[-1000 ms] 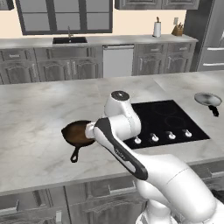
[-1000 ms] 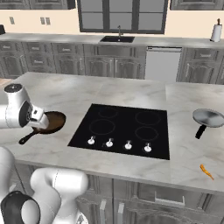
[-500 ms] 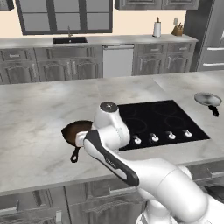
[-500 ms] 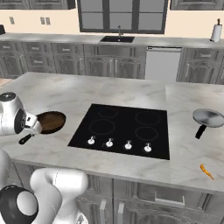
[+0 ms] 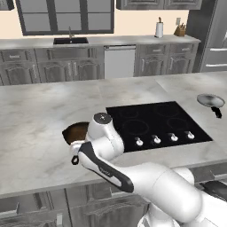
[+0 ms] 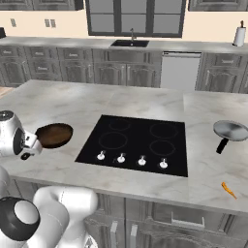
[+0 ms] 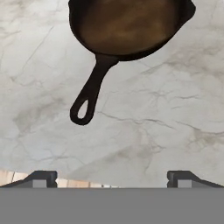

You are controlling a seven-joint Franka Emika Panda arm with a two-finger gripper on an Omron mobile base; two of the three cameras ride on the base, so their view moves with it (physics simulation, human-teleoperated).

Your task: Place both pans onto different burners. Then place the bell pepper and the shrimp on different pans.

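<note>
Marble counter [image 6: 145,104] spans the island w/ black cooktop [image 6: 138,143] set in the middle, burners [image 6: 113,141] bare, white knobs [image 6: 131,159] along its front; cast-iron skillet [image 7: 127,26] sits on the counter left of the cooktop, rusty-brown inside, handle toward the front edge; steel pan [image 6: 231,131] lies right of the cooktop, black handle pointing forward; gripper [image 7: 112,177] hangs above the counter near the skillet handle, jaws spread fully wide, nothing in them; shrimp [image 6: 228,190], tiny & orange, lies near the front right edge, well apart from both pans.
</note>
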